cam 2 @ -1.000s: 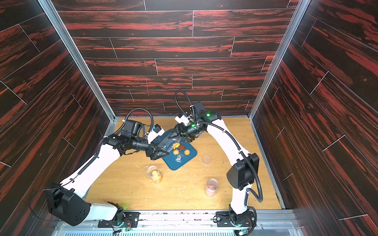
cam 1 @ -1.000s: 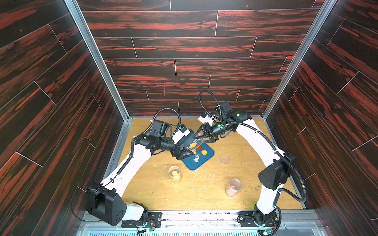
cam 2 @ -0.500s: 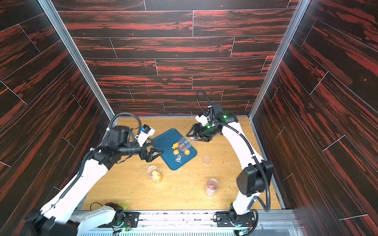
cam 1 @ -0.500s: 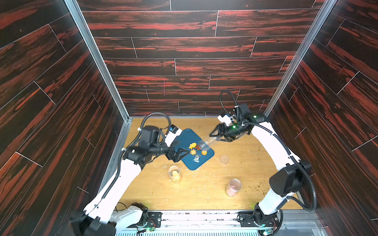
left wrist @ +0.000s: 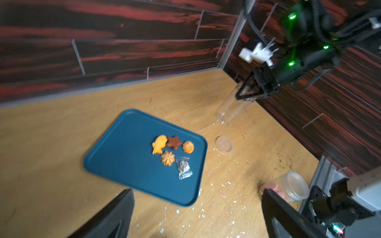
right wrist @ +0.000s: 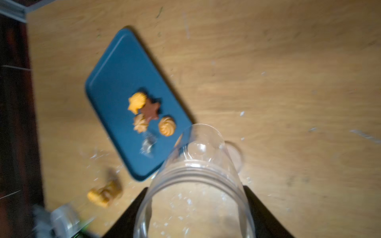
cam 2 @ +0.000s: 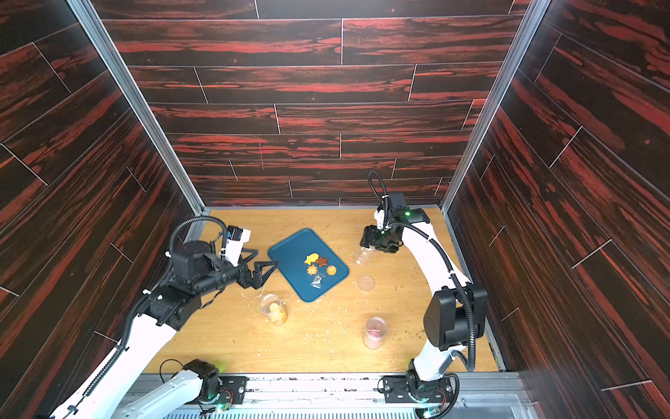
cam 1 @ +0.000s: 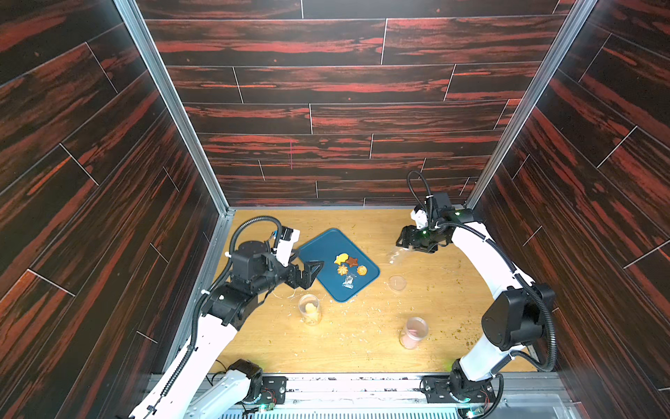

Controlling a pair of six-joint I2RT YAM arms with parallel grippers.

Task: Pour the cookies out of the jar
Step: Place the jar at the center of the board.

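The right fingers (right wrist: 266, 216) are clamping an empty-looking clear jar (left wrist: 231, 109), tipping it base-down over the bare surface (cam 1: 435, 301).

The cookies (left wrist: 173, 149) are lying in a small cluster on the blue tray (cam 1: 319, 250), between the two sets of fingers, with a crinkled packet (left wrist: 184, 168) just beside them. So the pouring itself is looking done to me. I reckon the next move is calling for the jar to be turned upright and set down clear of the round lid (cam 1: 397, 283) lying near its base. The left fingers (left wrist: 115, 214) are gaping wide with nothing in them, pointing at the tray's near edge. The jar is barely showing in both top views. Its mouth is sitting inside the grip, and the right wrist view is blurring everything beyond it.
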